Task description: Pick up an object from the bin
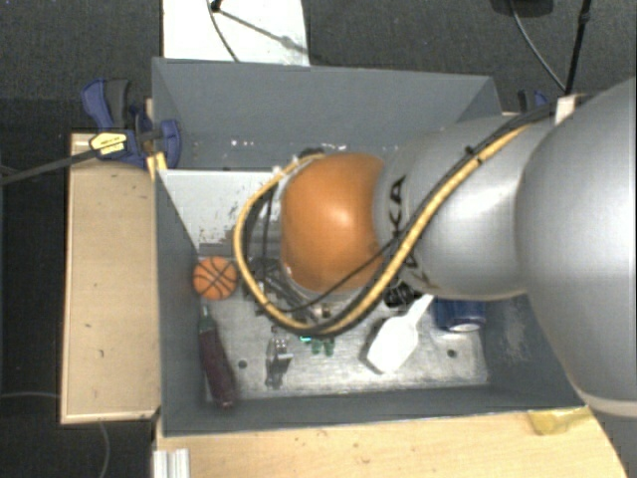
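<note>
While my claw (278, 355), whose spread or closure I cannot tell beneath the orange wrist cover (328, 222), hangs over the bin floor (438, 366), one graspable thing, a dark maroon stick (216, 361), lies to its left, long axis running near-to-far along the left wall.
</note>
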### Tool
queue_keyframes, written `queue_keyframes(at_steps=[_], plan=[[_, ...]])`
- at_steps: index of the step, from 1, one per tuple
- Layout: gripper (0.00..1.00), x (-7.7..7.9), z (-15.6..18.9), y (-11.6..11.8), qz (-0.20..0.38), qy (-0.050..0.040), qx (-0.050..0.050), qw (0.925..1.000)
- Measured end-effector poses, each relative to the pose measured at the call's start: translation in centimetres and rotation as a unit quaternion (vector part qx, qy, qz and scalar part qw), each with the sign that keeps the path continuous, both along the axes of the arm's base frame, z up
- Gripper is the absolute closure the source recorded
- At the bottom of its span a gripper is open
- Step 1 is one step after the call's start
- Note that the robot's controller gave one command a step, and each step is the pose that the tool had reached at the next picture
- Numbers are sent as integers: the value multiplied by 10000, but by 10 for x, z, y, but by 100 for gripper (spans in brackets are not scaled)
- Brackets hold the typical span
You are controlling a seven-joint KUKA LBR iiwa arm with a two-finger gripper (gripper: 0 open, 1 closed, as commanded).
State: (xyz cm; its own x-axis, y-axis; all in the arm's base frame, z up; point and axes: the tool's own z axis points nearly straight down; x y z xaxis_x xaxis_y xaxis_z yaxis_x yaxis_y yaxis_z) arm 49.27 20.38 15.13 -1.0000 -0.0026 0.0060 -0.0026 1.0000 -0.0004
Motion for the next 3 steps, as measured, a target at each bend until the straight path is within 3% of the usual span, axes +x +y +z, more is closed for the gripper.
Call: queue_keyframes(at_steps=[2,3], plan=[[0,8,-2,-10,246,-38,16,9997],[0,49,-48,-63,1771,-67,14,9842]])
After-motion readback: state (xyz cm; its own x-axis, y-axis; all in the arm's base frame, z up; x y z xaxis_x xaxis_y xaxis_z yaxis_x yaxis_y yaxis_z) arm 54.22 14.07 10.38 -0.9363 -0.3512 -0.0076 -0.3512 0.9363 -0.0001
